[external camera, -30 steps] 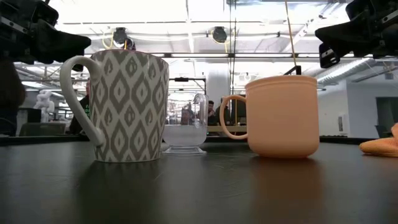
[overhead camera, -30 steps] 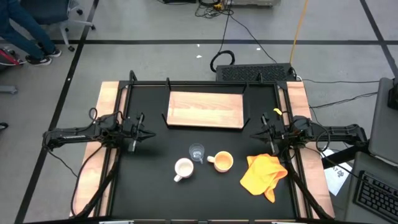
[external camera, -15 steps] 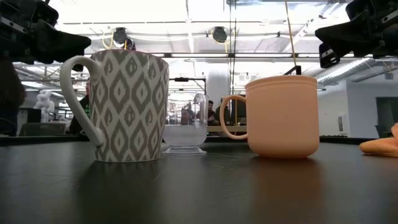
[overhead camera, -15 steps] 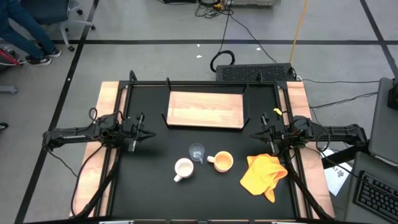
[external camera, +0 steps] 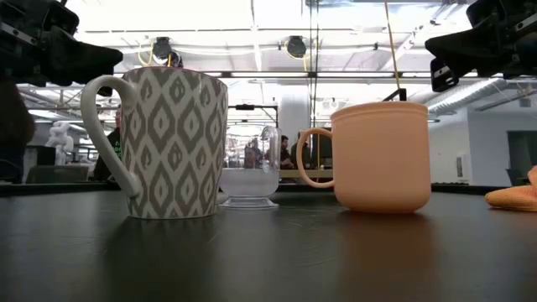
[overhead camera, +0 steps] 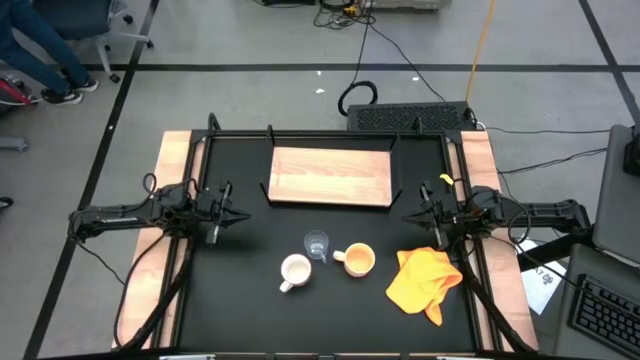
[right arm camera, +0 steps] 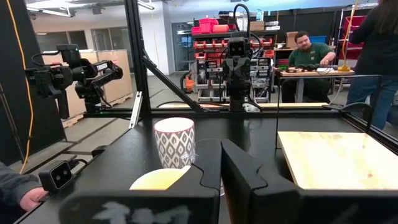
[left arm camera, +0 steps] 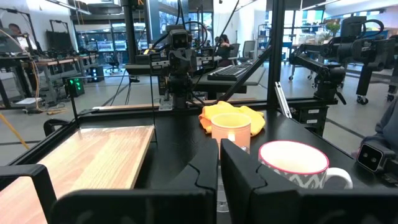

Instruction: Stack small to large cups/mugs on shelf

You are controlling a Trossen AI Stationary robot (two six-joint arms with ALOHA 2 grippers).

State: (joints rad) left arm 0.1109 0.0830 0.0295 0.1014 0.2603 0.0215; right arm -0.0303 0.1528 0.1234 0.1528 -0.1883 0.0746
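A white patterned mug (overhead camera: 294, 270) stands on its base on the black tabletop near the front middle; it also shows in the low view (external camera: 172, 143). The clear glass cup (overhead camera: 317, 245) stands just behind it. The orange-yellow mug (overhead camera: 357, 260) stands to their right, also in the low view (external camera: 382, 157). The light-wood shelf (overhead camera: 331, 176) lies flat at the table's far middle. My left gripper (overhead camera: 243, 217) is shut and empty at the table's left side. My right gripper (overhead camera: 408, 219) is shut and empty at the right side.
A yellow cloth (overhead camera: 424, 280) lies crumpled at the front right, next to the orange-yellow mug. Black frame rails (overhead camera: 330, 135) run around the table. People sit and stand in the room beyond the table (right arm camera: 311, 53).
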